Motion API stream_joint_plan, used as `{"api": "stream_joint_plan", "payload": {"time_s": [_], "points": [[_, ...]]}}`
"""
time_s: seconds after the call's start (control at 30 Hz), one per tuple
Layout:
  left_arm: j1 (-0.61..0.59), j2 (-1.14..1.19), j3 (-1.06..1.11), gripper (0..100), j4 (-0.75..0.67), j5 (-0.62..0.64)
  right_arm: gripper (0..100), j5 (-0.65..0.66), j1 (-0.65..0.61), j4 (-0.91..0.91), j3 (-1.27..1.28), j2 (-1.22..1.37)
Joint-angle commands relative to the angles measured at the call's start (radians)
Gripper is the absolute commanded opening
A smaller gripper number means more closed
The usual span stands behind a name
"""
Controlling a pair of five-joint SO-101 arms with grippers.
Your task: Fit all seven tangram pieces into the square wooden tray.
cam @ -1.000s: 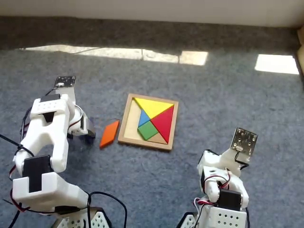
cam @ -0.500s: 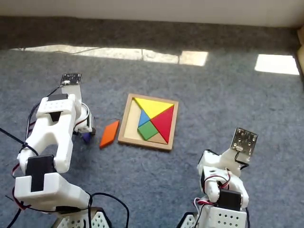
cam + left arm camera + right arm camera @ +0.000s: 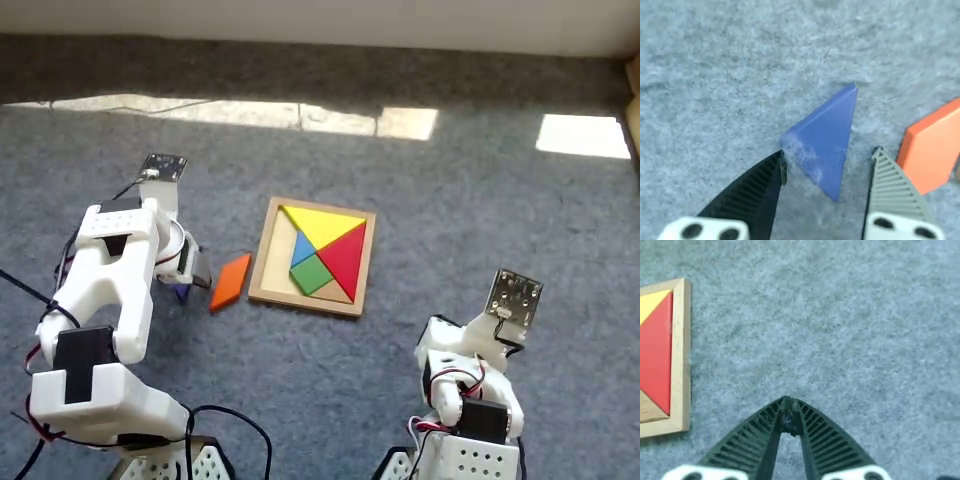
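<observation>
Here we begin at the left gripper (image 3: 829, 152). Its jaws stand wide open and hold nothing, set low over the carpet-covered tabletop (image 3: 450, 200). The dark blue triangle (image 3: 822, 137) lies flat between them, with the black fingertip right at one corner and the grey one just beside the opposite edge. Just beyond the grey finger lies the orange parallelogram (image 3: 932, 150), apart from the triangle. In the high view it sits close beside the tray (image 3: 325, 209), between the tray and this gripper. Inside the tray we see a yellow triangle (image 3: 322, 226), a red triangle (image 3: 348, 258), a green square (image 3: 312, 272) and a light blue triangle (image 3: 301, 247). Bare wood shows along the side nearest the parallelogram. We cannot tell whether the pale patch at the near corner is a piece or the tray floor. The right gripper (image 3: 789, 412) is closed, tips together and empty, over bare tabletop well to the other side of the tray. We judge the step in hand to be the pick-up of the dark blue triangle. Next the jaws must close squarely on it. The piece is thin and lies on soft pile, so the tips need to stay right down. Gripped by a corner and a slanted edge, it may twist or squirt out. It would then have to be carried over the parallelogram to the bare strip.
</observation>
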Motion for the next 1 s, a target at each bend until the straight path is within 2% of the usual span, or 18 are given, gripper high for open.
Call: {"api": "stream_joint_plan", "payload": {"time_s": [0.0,0.13,0.6,0.8,0.97], "points": [[-0.016,-0.048,-0.013,27,-0.014,-0.061,0.4,0.014,0.010,0.005,0.122,-0.019],[-0.010,-0.044,-0.013,27,-0.014,-0.112,0.4,0.014,0.010,0.005,0.122,-0.019],[0.013,-0.042,-0.013,27,-0.037,-0.117,0.4,0.014,0.010,0.005,0.122,-0.019],[-0.008,-0.053,-0.015,27,-0.037,-0.184,0.4,0.014,0.010,0.005,0.122,-0.019],[-0.024,-0.033,-0.090,27,-0.035,-0.189,0.4,0.014,0.010,0.005,0.122,-0.019]]}}
